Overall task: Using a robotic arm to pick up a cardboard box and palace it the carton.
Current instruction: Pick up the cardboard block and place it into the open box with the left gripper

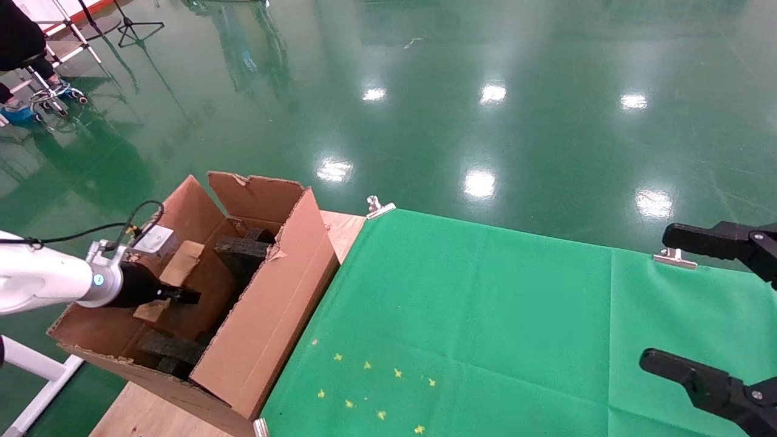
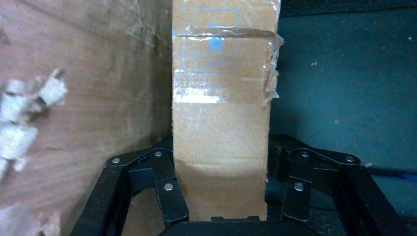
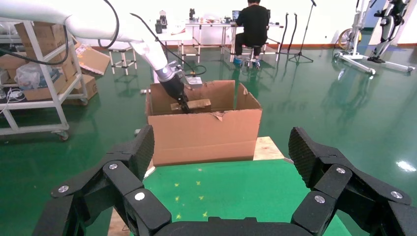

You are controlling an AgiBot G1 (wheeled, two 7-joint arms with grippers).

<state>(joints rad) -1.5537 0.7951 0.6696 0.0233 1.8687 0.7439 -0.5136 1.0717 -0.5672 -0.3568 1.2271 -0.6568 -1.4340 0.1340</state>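
Claw work falls to the left arm: the left claw (image 1: 182,295) of the robotic arm (image 1: 42,276) reaches inside the carton (image 1: 267,321) and grasps the cardboard box (image 2: 221,123), its linked fingers (image 2: 169,194) pressed against both long sides of the block in the left wrist view. The small taped block sits low between the carton's left inner wall and the dark foam insert (image 1: 243,255), tilted along the carton's length in the head view.

The step in hand looks like the placing itself: the block is already within the carton's walls, but whether its far end rests on the carton floor cannot be told. The next move likely calls for easing it down until it is supported, then letting go and pulling the arm up and out without catching the ragged flaps or dragging the block along.

The carton stands at the left edge of the table (image 1: 340,230), beside the green cloth (image 1: 485,315), and holds black foam pieces at its far and near ends plus the block.

Over the table's right edge, the right claw (image 3: 223,162) hangs idle, released and spread wide with nothing between its pads.
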